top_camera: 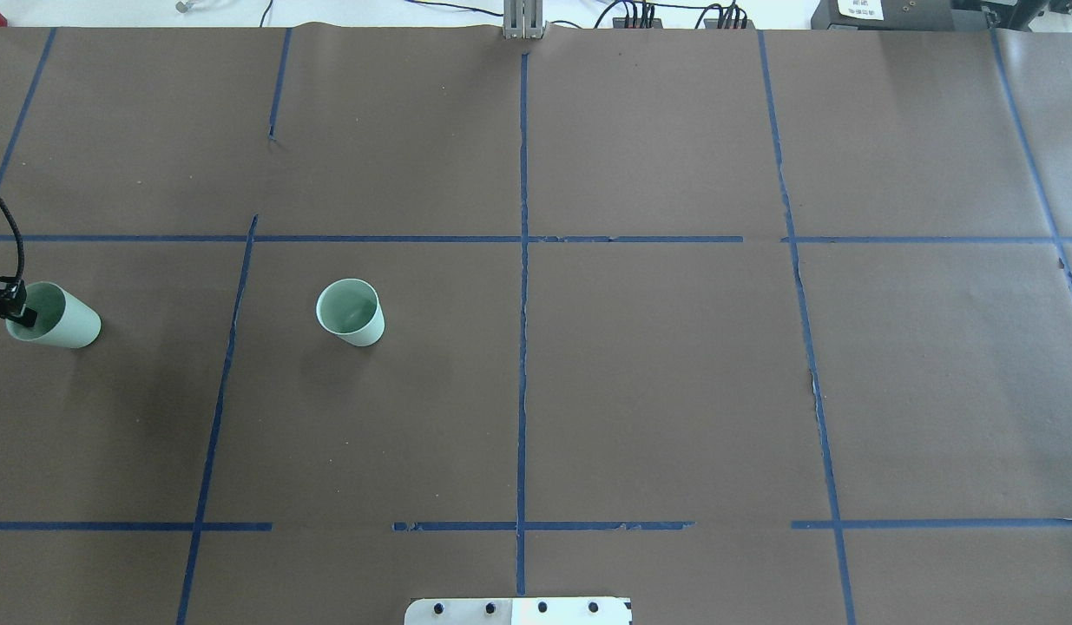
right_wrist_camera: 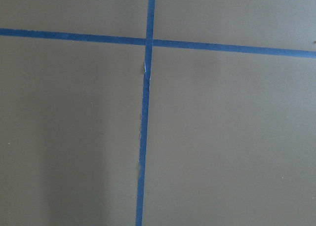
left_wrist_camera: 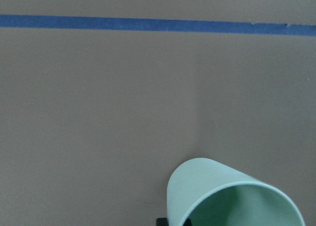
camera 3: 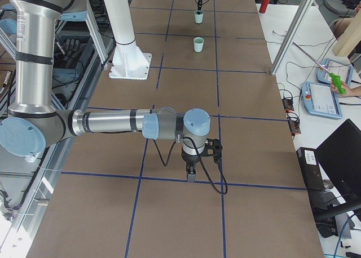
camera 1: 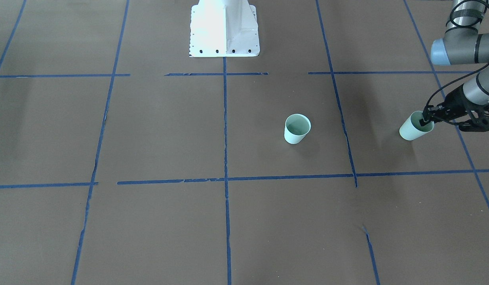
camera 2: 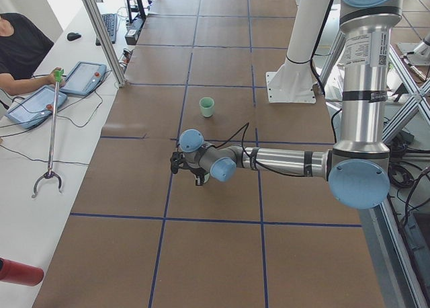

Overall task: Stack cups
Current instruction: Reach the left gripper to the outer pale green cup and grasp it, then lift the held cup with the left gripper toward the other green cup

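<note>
The tilted cup (camera 1: 411,130) sits at the far right of the front-facing view, mouth angled up toward the arm. The left gripper (camera 1: 426,120) has it by the rim, jaws pinched on the wall, one finger dipping inside. Whether its base is clear of the table (camera 1: 149,130), I can't tell. The upright cup (camera 1: 297,128) stands just right of centre, mouth open, well apart from its twin, with a blue tape line (camera 1: 339,118) running between them. So nothing is stacked yet: the grab looks made, and the carry across and the drop-in are left, I'd say. The right gripper (camera 3: 192,173) hangs low at lower centre of the right-side view. Spread or pressed together? Can't tell.
</note>
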